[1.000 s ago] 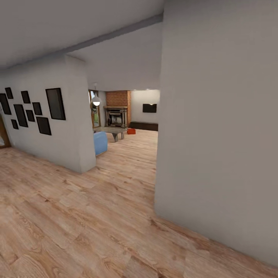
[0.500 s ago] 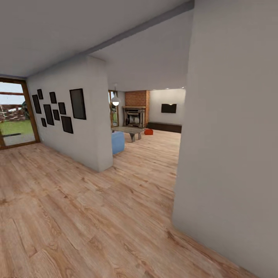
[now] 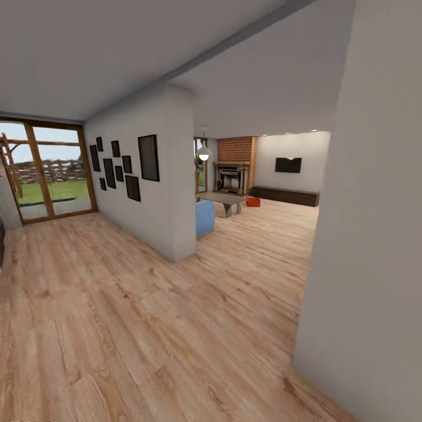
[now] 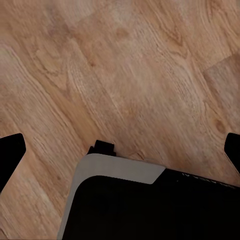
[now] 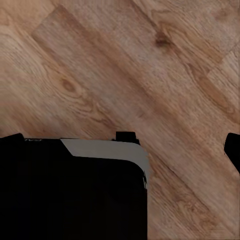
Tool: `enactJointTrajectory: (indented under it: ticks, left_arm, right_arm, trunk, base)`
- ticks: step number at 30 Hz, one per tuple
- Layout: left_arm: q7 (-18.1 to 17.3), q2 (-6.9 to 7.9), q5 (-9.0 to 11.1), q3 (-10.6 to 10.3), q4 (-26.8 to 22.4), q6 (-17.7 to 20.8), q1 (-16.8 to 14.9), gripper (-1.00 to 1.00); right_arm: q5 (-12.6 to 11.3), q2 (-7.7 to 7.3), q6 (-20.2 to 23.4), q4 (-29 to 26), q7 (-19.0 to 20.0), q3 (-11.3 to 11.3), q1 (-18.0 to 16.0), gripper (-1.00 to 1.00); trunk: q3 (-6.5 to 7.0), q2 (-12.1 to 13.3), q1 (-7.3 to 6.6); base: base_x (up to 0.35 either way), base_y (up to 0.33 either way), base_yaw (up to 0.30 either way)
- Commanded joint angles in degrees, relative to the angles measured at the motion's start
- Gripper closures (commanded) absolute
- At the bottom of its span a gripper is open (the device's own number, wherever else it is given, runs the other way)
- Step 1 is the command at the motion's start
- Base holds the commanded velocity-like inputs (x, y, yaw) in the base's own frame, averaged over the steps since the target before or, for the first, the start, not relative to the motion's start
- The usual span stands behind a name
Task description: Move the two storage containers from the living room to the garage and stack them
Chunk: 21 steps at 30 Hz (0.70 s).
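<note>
Far off, one orange container (image 3: 252, 202) is sitting on the living room (image 3: 258, 193) plank floor (image 3: 146, 328) by the fireplace (image 3: 233, 176). Both wrist views are looking down at planks; left gripper (image 4: 120, 150) and right gripper (image 5: 120, 145) fingertips are showing wide apart, holding nothing.

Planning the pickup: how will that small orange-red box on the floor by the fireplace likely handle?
The storage container is far and small, so details are unclear. It looks boxy and low, so probably stiff and unlikely to roll or tip. It sits on smooth wood planks, so a push may slide it.

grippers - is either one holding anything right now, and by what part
Nothing is held. Each wrist view shows dark fingertips spread wide apart with only wood-plank floor between them. One orange-red container sits far off near the fireplace.
</note>
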Motion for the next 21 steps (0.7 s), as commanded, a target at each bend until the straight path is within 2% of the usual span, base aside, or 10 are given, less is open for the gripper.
enactJointTrajectory:
  ticks: [1,10,21]
  left_arm:
    - [0.07,-0.02,0.42,-0.49,0.04,-0.14,-0.05,-1.0]
    - [0.05,0.01,0.42,-0.49,0.04,-0.15,-0.05,-1.0]
    - [0.06,0.01,0.42,-0.49,0.04,-0.24,-0.06,-1.0]
  right_arm:
    - [-0.38,0.03,-0.27,0.15,0.03,0.46,-0.06,-1.0]
    - [-0.38,0.0,-0.27,0.15,0.03,0.45,-0.06,-1.0]
    - [-0.35,-0.17,-0.31,0.15,0.03,0.53,-0.06,-1.0]
  trunk:
    - [-0.08,-0.05,0.04]
    - [-0.08,-0.05,0.04]
    - [-0.08,-0.05,0.04]
  base:
    - [0.322,0.0,0.3]
    - [0.322,0.0,0.282]
    - [0.322,0.0,0.039]
